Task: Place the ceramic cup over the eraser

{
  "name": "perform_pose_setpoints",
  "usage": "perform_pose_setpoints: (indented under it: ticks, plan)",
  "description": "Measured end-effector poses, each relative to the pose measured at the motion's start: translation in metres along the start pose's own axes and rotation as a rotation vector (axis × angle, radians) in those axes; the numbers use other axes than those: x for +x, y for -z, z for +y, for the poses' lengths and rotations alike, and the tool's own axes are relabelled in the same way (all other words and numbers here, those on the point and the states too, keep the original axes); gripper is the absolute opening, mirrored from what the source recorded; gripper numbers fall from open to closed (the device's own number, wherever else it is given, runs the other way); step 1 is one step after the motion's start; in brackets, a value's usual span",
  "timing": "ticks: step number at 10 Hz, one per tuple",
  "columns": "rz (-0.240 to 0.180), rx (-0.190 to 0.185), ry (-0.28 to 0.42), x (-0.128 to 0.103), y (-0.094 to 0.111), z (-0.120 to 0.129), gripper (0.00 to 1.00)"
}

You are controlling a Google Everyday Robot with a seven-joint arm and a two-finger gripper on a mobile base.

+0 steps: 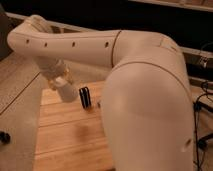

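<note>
The white ceramic cup (66,92) hangs tilted in my gripper (60,82), which is shut on it and holds it above the wooden table (65,137). The eraser (85,96), a small black block with pale stripes, stands upright on the table just right of the cup, with a small gap between them in the view. The cup's lower end is well above the top of the eraser. My big white arm fills the right half of the view.
The arm's body hides the right part of the table and whatever lies there. The table's left edge (39,125) borders a speckled floor. A pale rail runs along the back, and cables hang at the far right.
</note>
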Motion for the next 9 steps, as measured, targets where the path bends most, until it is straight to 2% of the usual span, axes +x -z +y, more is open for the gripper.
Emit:
perform_pose_setpoints:
  ticks: [2,4,6,9]
  plan:
    - [-0.026,0.010,-0.046,-0.023,0.013,-0.021,0.00]
    - [-0.031,-0.001,-0.113,-0.037,0.012,-0.052,0.00]
    - [-0.037,-0.013,-0.107,-0.039,0.013,-0.046,0.00]
    - [-0.031,-0.011,-0.113,-0.037,0.011,-0.050,0.00]
